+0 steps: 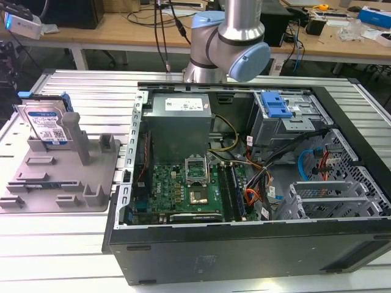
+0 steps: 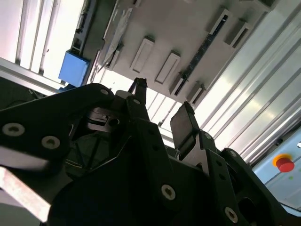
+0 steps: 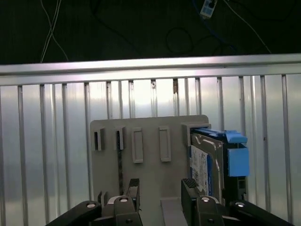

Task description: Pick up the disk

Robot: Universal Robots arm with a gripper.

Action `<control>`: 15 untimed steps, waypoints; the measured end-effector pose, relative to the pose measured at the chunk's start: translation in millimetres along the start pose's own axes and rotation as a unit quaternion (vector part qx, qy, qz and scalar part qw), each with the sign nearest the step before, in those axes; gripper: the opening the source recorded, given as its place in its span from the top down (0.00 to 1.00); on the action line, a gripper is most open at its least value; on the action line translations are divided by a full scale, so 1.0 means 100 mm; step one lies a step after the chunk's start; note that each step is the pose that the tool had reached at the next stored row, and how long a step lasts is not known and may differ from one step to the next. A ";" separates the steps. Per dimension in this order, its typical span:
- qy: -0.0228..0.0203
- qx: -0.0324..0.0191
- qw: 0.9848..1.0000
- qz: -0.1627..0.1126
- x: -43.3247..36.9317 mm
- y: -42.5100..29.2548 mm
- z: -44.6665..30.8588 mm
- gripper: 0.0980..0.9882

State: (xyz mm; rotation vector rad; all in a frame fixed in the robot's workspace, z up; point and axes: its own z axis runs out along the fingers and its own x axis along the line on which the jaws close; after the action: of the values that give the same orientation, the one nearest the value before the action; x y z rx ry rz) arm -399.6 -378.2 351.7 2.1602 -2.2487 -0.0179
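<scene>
Silver disk (image 1: 47, 125) stands on edge on the tray (image 1: 61, 171): likely stiff, weighty, slick, so pinch its flat faces. Your pincer (image 3: 161, 190), open and empty, faces the tray.

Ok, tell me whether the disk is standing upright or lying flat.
Upright. In the exterior view the disk stands on edge in the grey tray, its label face vertical, right beside a tall upright post.
</scene>
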 end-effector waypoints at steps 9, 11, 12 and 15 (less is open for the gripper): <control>0.004 0.000 1.000 -0.004 -0.424 0.074 -0.002 0.57; 0.004 0.000 1.000 -0.005 -0.499 0.086 -0.002 0.57; 0.004 0.000 1.000 -0.006 -0.543 0.095 -0.002 0.57; 0.005 0.000 1.000 -0.009 -0.633 0.166 0.020 0.57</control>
State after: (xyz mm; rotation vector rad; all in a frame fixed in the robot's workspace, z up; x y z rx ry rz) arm -413.7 -314.4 349.5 2.1763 -2.2243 -0.0074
